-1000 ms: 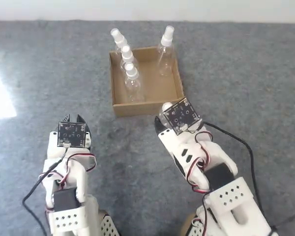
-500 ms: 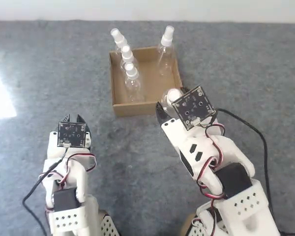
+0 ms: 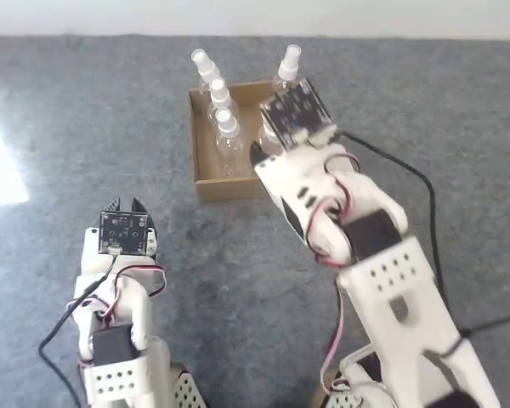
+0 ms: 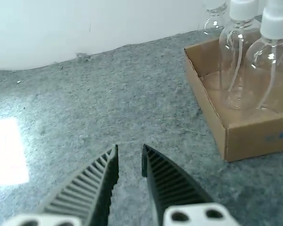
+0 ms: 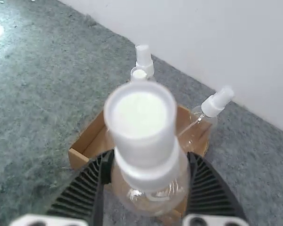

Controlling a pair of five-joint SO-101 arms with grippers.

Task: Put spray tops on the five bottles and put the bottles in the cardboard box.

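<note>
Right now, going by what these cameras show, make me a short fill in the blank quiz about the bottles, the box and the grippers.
1. The bottle in the right gripper has a ____ top.
2. In the high view, ____ other bottles stand upright.
3. The left gripper holds ____.
4. The ____ arm hangs over the box.
Missing words: white; four; nothing; right.

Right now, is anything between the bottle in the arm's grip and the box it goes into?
Nothing visible. The held bottle hangs over the box; the other bottles stand along its left side and far right corner.
</note>
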